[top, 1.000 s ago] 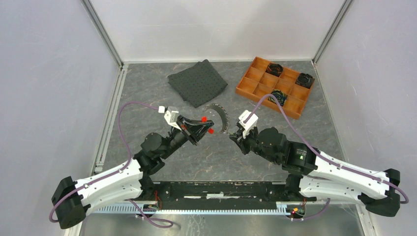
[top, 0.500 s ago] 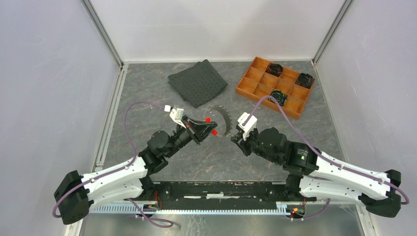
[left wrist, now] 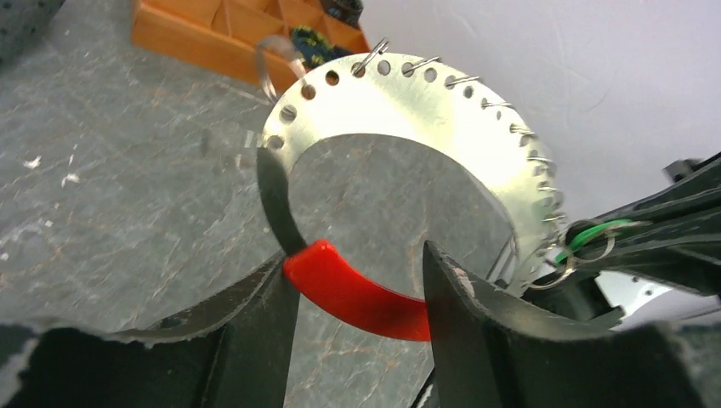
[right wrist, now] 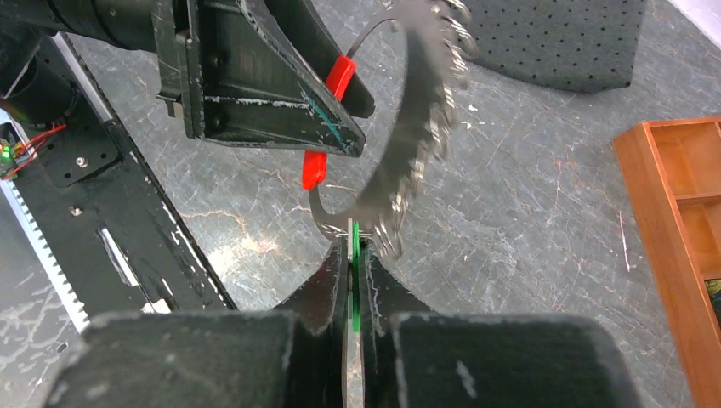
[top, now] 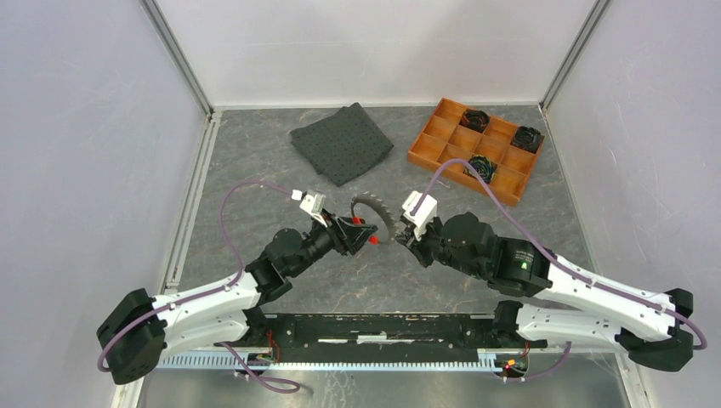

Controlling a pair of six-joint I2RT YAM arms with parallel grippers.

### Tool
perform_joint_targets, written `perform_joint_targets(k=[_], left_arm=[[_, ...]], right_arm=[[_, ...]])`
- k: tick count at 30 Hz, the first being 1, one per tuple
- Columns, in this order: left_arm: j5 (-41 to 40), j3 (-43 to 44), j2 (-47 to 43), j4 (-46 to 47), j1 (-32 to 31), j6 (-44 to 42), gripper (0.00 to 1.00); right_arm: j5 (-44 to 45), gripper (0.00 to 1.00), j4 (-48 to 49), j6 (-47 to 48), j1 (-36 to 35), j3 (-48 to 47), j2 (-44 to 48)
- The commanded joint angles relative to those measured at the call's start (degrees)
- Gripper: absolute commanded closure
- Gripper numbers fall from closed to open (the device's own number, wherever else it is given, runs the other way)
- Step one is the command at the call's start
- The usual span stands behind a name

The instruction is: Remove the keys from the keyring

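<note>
Status: nothing is seen detached yet.

- The metal crescent (left wrist: 408, 102), perforated and hung with small wire loops, is held clear of the desk (top: 281, 183) between both arms.
- Left hand (top: 357, 229): opening around the red piece (left wrist: 357, 296), which is between its fingers on the crescent's thin arc. Whether that piece is a key head cannot be told.
- Right hand (right wrist: 351, 246): pinched narrow on the green key (right wrist: 354, 297); only a thin green edge is shown between the pads.
- The keyring (left wrist: 599, 246) is seen at the right hand's tip, just beside the crescent's rim, with the green key threaded on it.
- No loose key is seen on the desk.

Judged: the separation is set up but not done, with both coloured parts left to be freed.

The orange tray (top: 425, 153) and the dark cloth (top: 340, 140) are well apart from the work.

Writing: no brand, label or text can be read in any view.
</note>
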State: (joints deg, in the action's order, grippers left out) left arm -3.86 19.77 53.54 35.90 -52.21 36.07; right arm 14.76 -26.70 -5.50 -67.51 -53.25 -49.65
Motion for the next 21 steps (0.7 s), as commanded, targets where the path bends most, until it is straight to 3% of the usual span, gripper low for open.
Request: perform_joint_targets(k=[1,11,16,21], left_arm=[[-1.80,-3.74,-0.67,2.26,0.09,-1.24,0.37],[-0.64,-7.61,-5.43,0.28,0.09,-5.09,0.15],[-1.03,-9.94,-9.63,0.91,0.09,-6.87,0.16],[1.43,-8.86,-14.16,1.17,-0.08,-11.86,0.26]], right_arm=[[-0.98,0.99,-0.88,2.04,-0.27,-4.05,-1.21],[-0.50,0.99,-1.91,4.05,-0.27,-6.92,-1.35],[-0.38,0.99,-3.49,5.01,-0.23,-8.03,-2.08],[-1.04,0.99,-5.58,6.87,-0.29,-9.94,-2.82]])
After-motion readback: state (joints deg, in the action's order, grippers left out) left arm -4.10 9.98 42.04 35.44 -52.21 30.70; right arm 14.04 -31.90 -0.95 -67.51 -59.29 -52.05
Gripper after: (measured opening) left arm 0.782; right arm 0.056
